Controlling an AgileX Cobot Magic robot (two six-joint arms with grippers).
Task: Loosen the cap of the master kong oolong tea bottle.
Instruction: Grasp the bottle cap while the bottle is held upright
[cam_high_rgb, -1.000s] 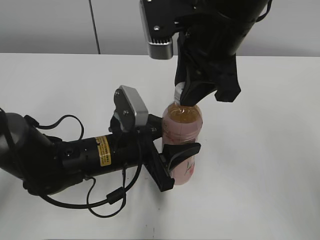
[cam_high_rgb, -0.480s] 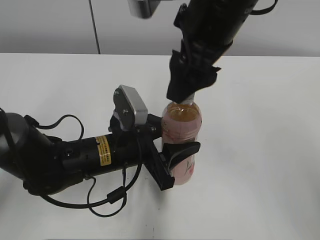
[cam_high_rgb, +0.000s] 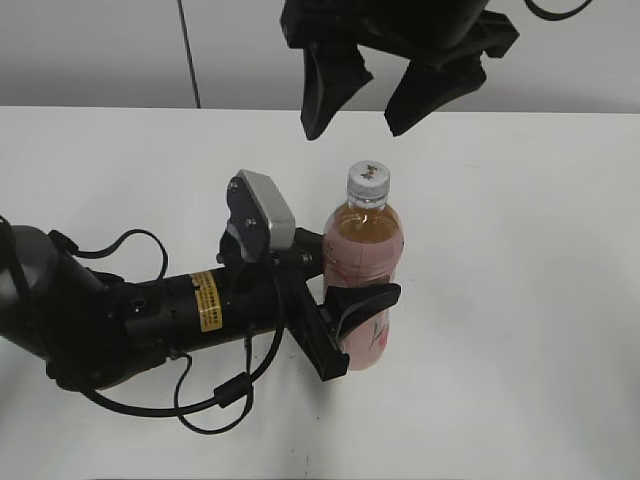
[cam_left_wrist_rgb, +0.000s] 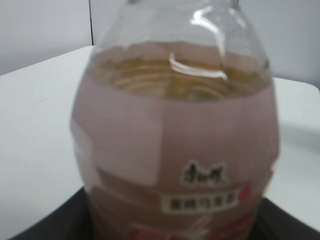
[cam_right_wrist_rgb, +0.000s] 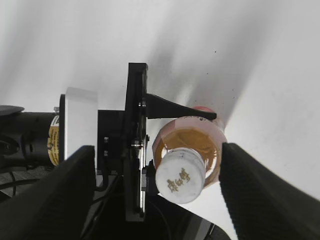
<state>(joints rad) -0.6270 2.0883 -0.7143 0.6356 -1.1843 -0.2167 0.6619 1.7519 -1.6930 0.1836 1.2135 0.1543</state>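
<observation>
White cap (cam_high_rgb: 367, 179) tops one bottle (cam_high_rgb: 363, 262), seemingly clamped by left gripper (cam_high_rgb: 340, 325); right gripper (cam_high_rgb: 366, 105) spread, empty.

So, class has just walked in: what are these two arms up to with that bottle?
The left end effector clamps the bottle, holding it upright on the table. The right end effector hangs open above the cap, touching nothing. The cap sits on the bottle's neck; whether it is loosened cannot be told.

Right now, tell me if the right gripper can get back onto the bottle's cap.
Probably yes. The right gripper hangs open directly above the white cap, nothing between them, and the left gripper holds the tea bottle upright.
</observation>
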